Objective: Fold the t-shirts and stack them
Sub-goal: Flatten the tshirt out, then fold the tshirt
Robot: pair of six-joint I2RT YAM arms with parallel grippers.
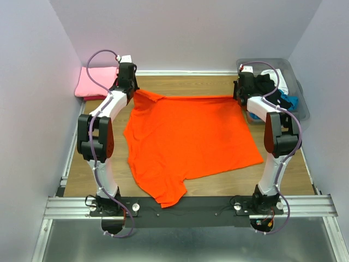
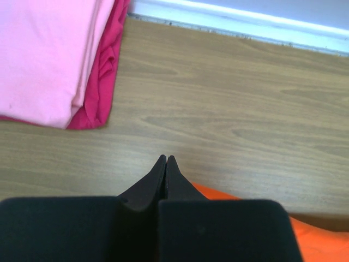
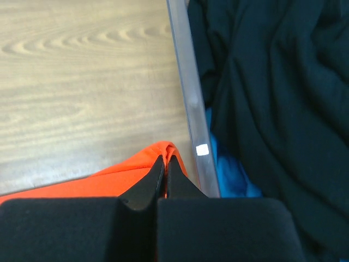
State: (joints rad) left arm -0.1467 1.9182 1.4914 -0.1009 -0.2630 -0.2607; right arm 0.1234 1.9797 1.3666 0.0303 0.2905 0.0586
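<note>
While both arms reach far out, the left gripper (image 2: 166, 158) has its fingers pressed together, w/ the orange t-shirt (image 1: 191, 136) showing just under and right of the tips; the hold looks thin. The right gripper (image 3: 165, 159) is pinched on the shirt's other far corner, hard beside the bin (image 3: 188, 93) wall on its right. The cloth trails back toward the bases over the table (image 2: 218, 109). Risks: the left corner slips out under tension, so the fold goes crooked; the right tips snag the bin rim; the folded pink t-shirt (image 2: 43, 54), ahead-left of the left tips, gets nudged.
</note>
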